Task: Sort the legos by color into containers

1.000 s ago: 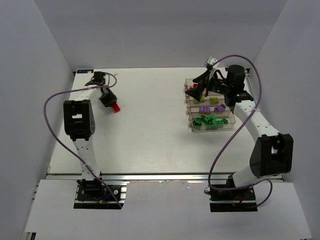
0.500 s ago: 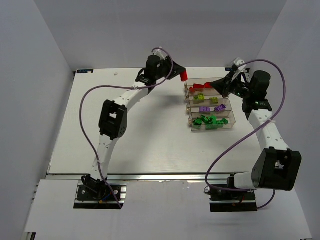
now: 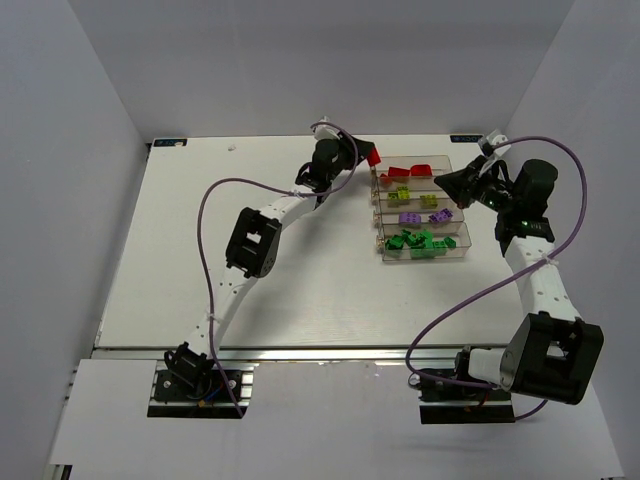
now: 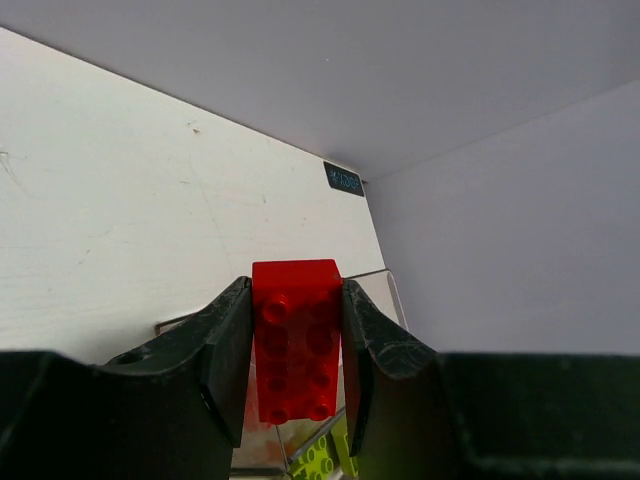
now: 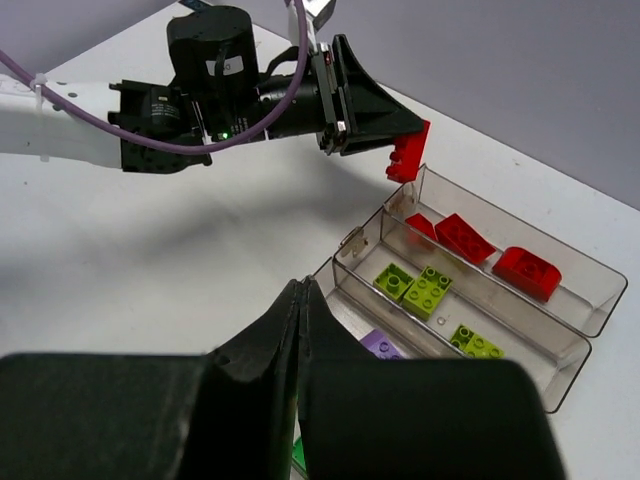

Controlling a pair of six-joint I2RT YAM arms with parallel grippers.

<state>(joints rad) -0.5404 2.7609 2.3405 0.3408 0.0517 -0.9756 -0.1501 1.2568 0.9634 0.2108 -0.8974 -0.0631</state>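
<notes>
The left gripper (image 4: 296,292) is clutching a red lego (image 4: 295,350) just beside the containers (image 5: 595,300). The right gripper (image 5: 301,288) is hanging nearby, fingers pinched together.

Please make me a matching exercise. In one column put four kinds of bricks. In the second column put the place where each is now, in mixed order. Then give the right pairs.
Near and far are counted from the robot.

1. red brick outside the bins
2. green bricks
3. purple bricks
4. yellow-green bricks

A. second-farthest bin
B. nearest bin
C. gripped in the left tool, by the end of the farthest bin
D. second-nearest bin

Pairs: 1-C, 2-B, 3-D, 4-A
</notes>
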